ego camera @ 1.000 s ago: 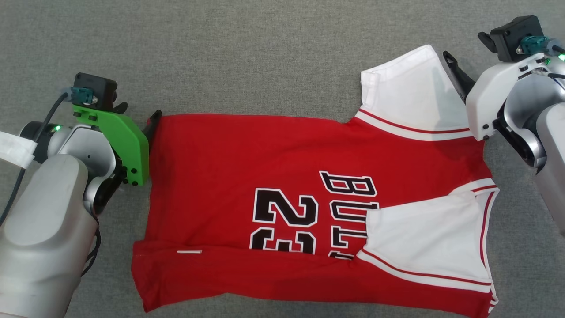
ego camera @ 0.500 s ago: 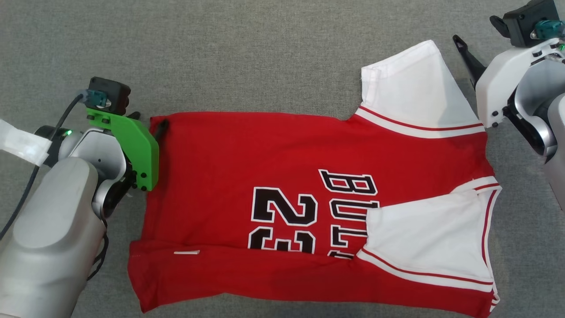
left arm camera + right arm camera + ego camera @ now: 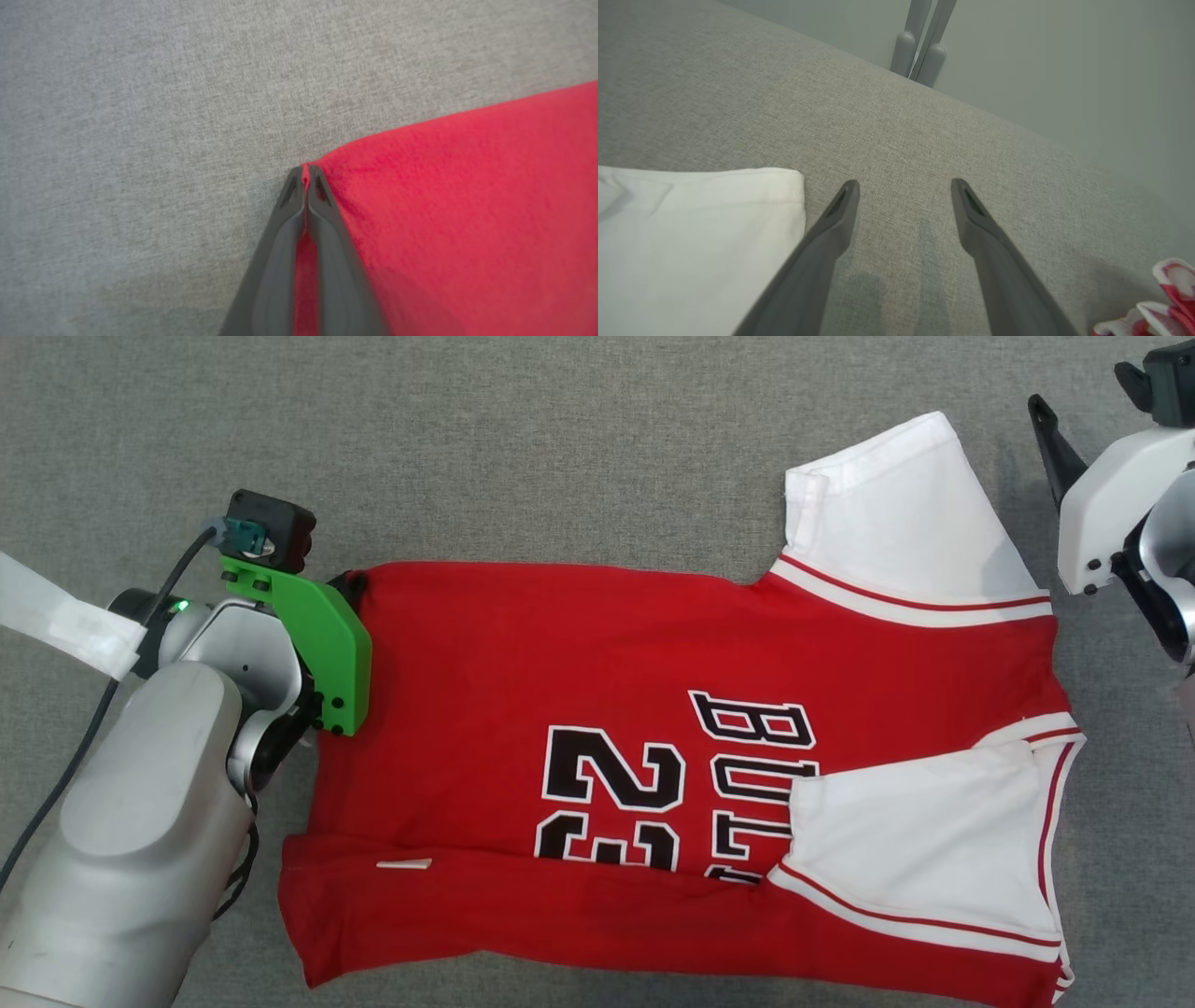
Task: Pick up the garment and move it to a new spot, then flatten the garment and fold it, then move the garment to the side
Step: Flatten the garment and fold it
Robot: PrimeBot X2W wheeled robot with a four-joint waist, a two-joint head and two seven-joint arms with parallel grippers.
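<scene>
The red and white cloth shirt (image 3: 523, 653) lies flat on the grey cloth top (image 3: 467, 448). The left gripper (image 3: 306, 175) pinches the shirt's red corner, fingers tight together. The right gripper (image 3: 903, 191) has fingers spread wide, holding nothing, beside the white sleeve (image 3: 691, 233).

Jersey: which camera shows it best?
The head view: nearly the whole jersey lies spread out, number visible. The left wrist view shows a red corner pinched in the left end effector; the right wrist view, one white sleeve.
</scene>
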